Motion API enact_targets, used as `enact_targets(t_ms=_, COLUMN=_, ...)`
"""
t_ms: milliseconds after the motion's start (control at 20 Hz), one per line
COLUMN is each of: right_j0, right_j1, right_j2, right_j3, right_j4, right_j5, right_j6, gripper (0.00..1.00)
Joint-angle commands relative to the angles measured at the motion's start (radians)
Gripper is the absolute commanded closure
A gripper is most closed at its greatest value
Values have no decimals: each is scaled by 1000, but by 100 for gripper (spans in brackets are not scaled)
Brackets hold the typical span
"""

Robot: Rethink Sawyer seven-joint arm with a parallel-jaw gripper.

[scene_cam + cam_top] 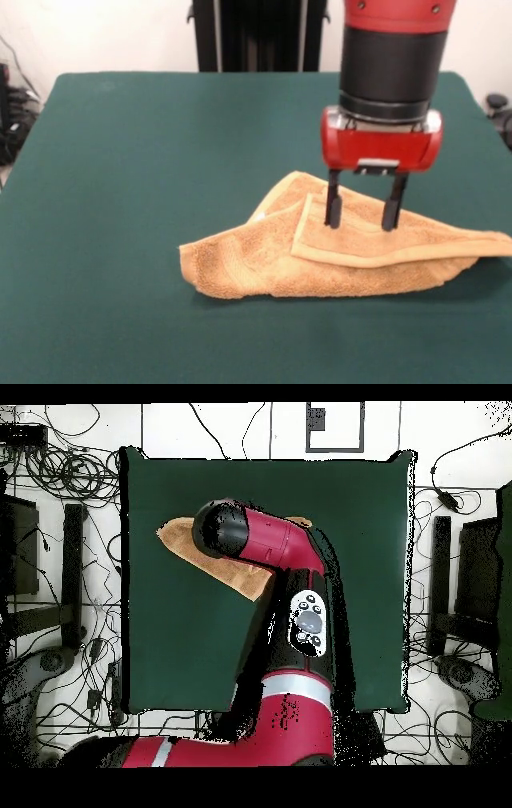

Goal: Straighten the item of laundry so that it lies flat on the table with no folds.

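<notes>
Nearest us lies bare green surface (120, 320), then the towel (264, 268), bunched toward the right of the front view. Its long axis runs left to right, from a rounded lump at the left to a thin point at the right edge. We see a folded-over flap on top, its hemmed border running along the front. We judge the towel still far from flat.

Directly above that flap stands the end effector (362, 210), fingers moderately apart and empty, tips well above the cloth, over its front part. So the towel lies straight below it, spreading to both sides and away from us.

From overhead, the arm (290, 584) hides most of the towel (180, 536).
</notes>
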Motion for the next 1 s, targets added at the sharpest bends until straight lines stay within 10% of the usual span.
enact_targets(t_ms=50, right_j0=-24, right_j1=17, right_j2=171, right_j3=106, right_j4=-45, right_j5=-79, right_j6=66, gripper=0)
enact_targets(t_ms=1000, right_j0=-84, right_j1=3, right_j2=231, right_j3=160, right_j4=-125, right_j5=-95, right_j6=57, gripper=0)
